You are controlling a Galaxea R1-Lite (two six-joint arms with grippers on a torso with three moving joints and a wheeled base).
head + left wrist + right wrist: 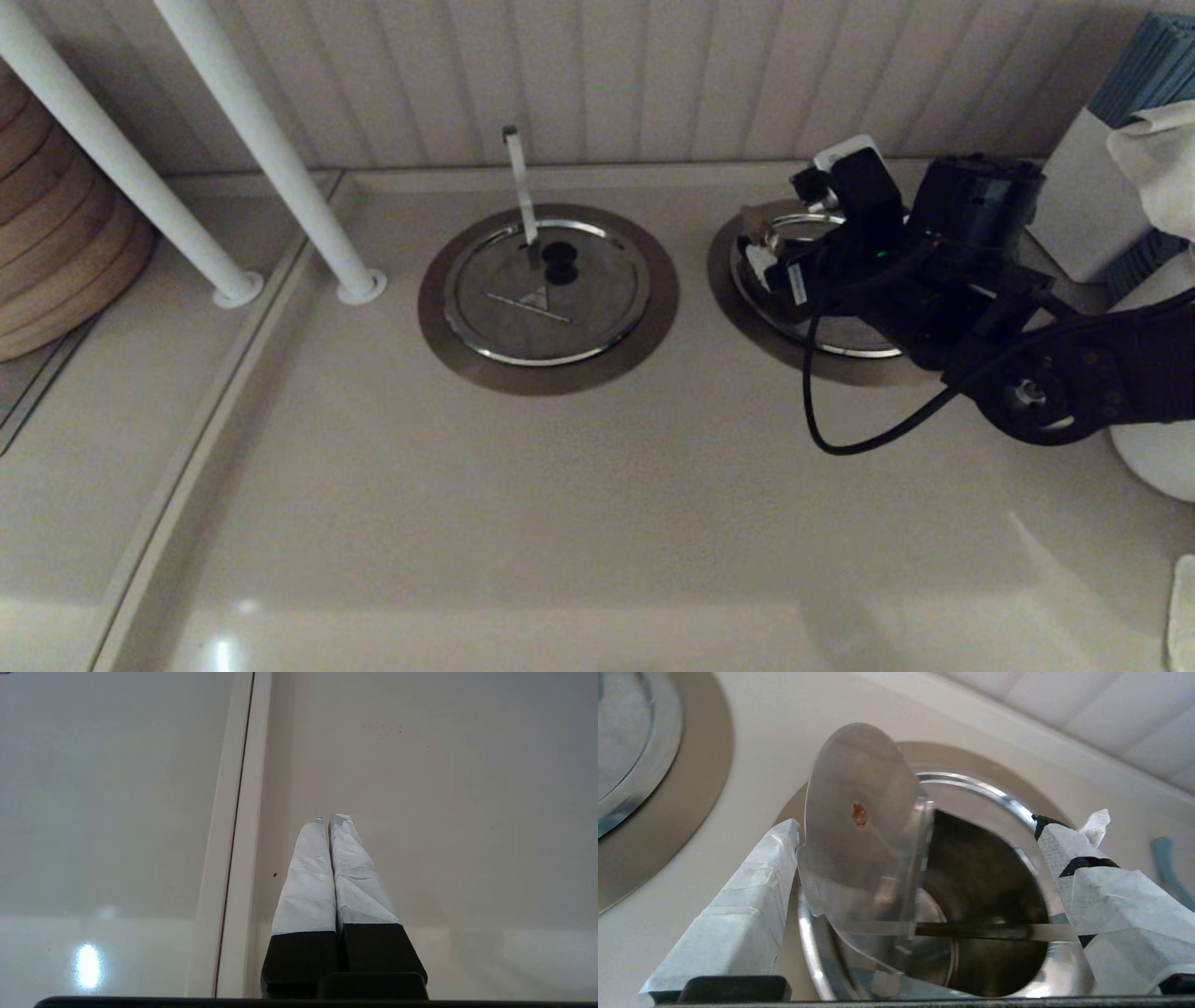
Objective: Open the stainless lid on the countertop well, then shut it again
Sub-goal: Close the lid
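The stainless lid (859, 849) stands tilted up on its edge over the countertop well (985, 882). Its dull underside with a small rust-coloured spot faces the right wrist camera, and the knob side is hidden. My right gripper (920, 826) is open, fingers spread wide over the well. One taped finger (752, 905) touches the lid's rim. A flat metal strip (994, 932) crosses the steel-lined hole. In the head view the right gripper (808, 219) covers most of the well's collar (724, 280). My left gripper (329, 819) is shut and empty over bare counter.
The twin lid (546, 289) with a black knob lies closed at centre, its near-vertical strip (520, 182) behind it. Two white poles (280, 159) and a wooden stack (56, 233) stand at the left. A white box (1074, 205) and cloth (1158, 159) sit at the right.
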